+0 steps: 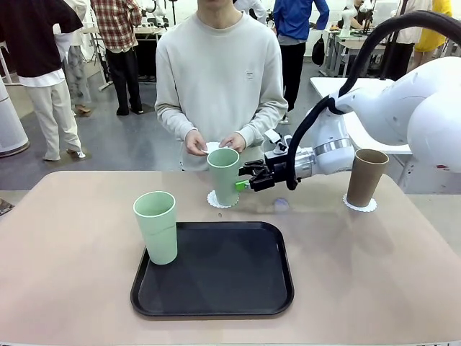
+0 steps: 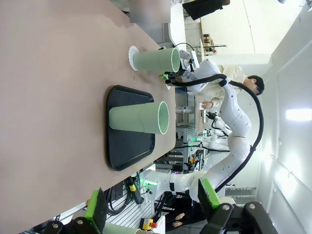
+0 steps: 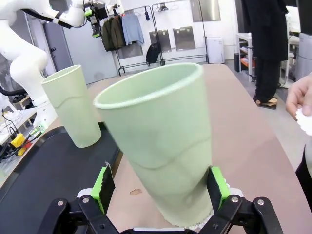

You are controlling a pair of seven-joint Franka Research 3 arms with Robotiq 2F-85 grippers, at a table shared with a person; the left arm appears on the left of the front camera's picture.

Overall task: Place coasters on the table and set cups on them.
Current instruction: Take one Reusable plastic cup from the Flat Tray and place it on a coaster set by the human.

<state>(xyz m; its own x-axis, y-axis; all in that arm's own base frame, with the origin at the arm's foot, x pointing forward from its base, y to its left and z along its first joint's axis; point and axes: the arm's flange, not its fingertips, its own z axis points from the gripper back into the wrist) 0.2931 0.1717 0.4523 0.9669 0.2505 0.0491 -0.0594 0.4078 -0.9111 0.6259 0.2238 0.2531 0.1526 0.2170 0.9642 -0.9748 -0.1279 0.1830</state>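
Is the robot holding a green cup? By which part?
No, nothing is held. The right gripper stands open around the lower part of the tall pale mint green tumbler on its white lacy doily. The left gripper is open, empty.

Grey floor, white table in bkgd; clothes rack by wall.

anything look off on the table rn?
Nothing spilled or toppled. One mint cup stands at the black tray's left edge, no coaster under it; the other mint cup sits slightly off-centre on its coaster.
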